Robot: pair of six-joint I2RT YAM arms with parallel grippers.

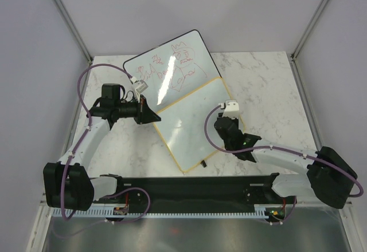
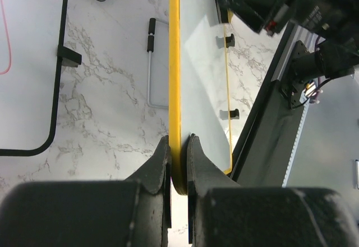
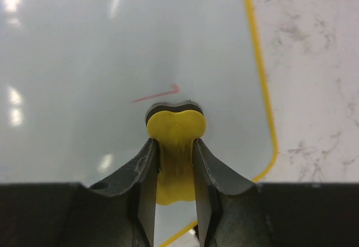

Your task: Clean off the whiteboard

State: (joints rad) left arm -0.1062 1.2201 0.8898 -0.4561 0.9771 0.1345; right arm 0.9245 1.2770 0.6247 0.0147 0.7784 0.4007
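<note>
The whiteboard sits mid-frame on the surface, left gripper jaws clamping its yellow edge; only the right wrist view shows right gripper jaws pinching a yellow eraser just below a red stroke.

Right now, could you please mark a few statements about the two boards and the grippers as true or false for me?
1. The left gripper is shut on the yellow frame of the whiteboard. True.
2. The right gripper is open and empty. False: it is shut on a yellow eraser.
3. A short red mark lies on the whiteboard just ahead of the eraser. True.
4. The black-framed board is wiped clean. False: it carries red scribbles.
</note>
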